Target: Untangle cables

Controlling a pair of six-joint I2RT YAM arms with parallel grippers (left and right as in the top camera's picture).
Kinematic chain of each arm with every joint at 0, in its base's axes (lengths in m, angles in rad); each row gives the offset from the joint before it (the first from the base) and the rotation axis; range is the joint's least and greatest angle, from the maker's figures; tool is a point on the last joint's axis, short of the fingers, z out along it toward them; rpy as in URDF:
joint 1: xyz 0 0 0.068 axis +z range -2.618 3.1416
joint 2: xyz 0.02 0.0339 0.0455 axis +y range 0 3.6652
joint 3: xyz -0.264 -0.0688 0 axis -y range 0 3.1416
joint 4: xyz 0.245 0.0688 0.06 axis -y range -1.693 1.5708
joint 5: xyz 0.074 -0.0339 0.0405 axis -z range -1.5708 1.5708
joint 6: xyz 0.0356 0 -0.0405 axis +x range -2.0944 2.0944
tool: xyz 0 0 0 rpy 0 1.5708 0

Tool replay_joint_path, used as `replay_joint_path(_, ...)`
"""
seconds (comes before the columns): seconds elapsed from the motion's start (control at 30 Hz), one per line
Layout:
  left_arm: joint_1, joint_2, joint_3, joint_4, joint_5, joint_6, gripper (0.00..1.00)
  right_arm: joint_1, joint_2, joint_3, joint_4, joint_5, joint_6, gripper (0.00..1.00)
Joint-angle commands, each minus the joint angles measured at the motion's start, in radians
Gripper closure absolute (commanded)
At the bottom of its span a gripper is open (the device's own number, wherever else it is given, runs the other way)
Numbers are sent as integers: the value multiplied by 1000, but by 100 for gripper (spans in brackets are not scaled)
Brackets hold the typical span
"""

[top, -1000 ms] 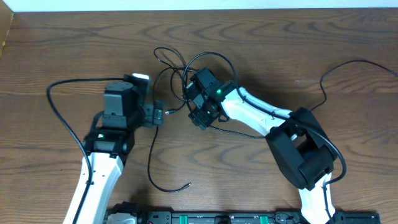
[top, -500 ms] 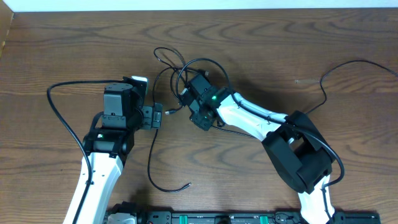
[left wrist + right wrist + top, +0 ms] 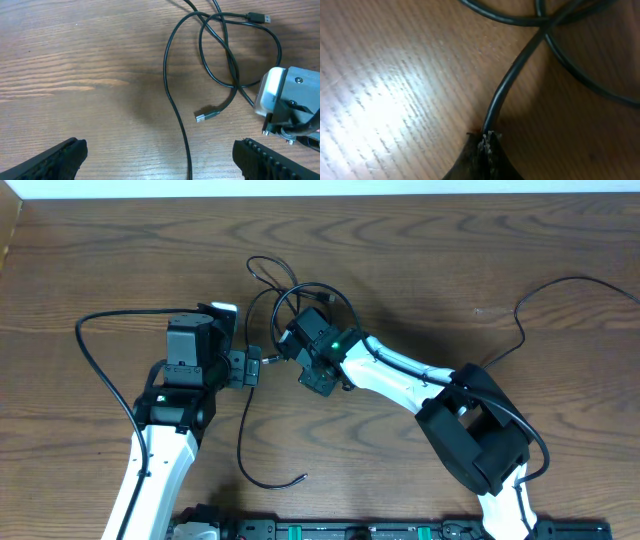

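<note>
Progress looks slight: the left gripper (image 3: 254, 367) hangs empty with its fingers spread wide, just beside the cables (image 3: 230, 60), which lie in crossed, overlapping loops on the table (image 3: 100, 260) between the two arms. Further right, the right gripper (image 3: 487, 141) is pinched tight on one black strand (image 3: 512, 80) at the tangle's edge; pulling the cords apart looks wholly undone.

left arm (image 3: 160, 450): bent, reaching in toward the middle | left hand (image 3: 253, 366): fingers wide apart, holding nothing | right arm (image 3: 400, 375): stretched out long toward the other arm | right hand (image 3: 488, 142): fingers squeezed together (tips touching), pinching a black cable (image 3: 512, 80) | both hands near each other
</note>
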Motion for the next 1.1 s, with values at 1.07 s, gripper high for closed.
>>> replay_joint_path(1.07, 4, 4, 0, 1, -11, -16, 2, -342, -692, 259, -142, 165, 211, 99)
